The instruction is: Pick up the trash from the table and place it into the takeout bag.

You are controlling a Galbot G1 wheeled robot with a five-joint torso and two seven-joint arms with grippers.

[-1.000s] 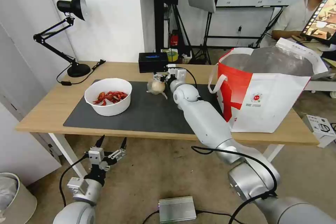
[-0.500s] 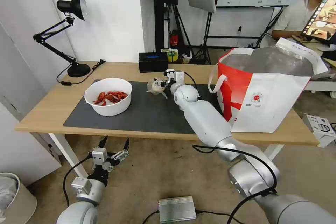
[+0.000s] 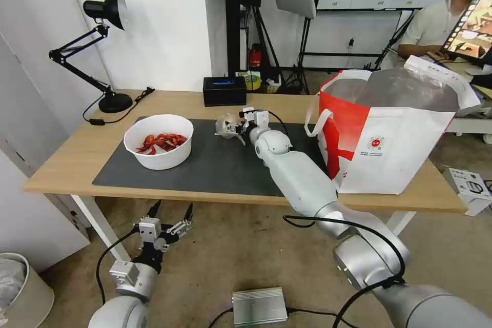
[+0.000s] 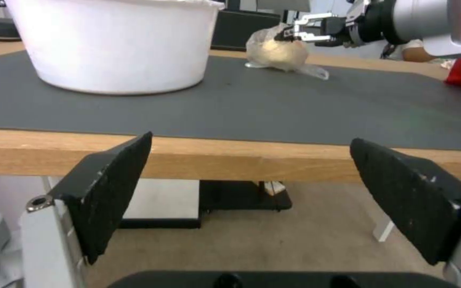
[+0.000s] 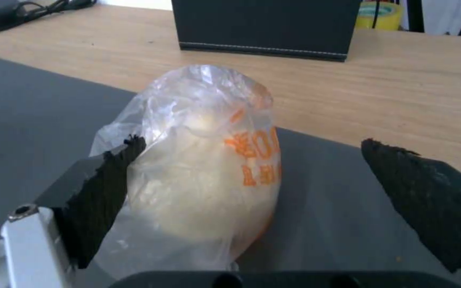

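Note:
A balled clear plastic bag (image 3: 226, 125) with orange print lies on the dark grey mat (image 3: 205, 164) near its far edge. My right gripper (image 3: 236, 126) is open around the bag (image 5: 209, 168). One black pad (image 5: 114, 176) touches the bag's side and the other pad (image 5: 422, 192) stands well apart from it. The white bowl (image 3: 159, 141) of red crayfish shells sits on the mat's left part. The takeout bag (image 3: 389, 133) stands open at the table's right end. My left gripper (image 3: 171, 208) is held open in front of the table's front edge (image 4: 214, 160).
A black tissue box (image 3: 224, 90) stands just behind the plastic bag. A black desk lamp (image 3: 105, 51) with its cord occupies the table's far left corner. On the floor are a silver box (image 3: 259, 305) and a bin (image 3: 20, 287).
My right gripper has come straight down so its fingers now flank the plastic bag. My left gripper has drifted slightly right in front of the table.

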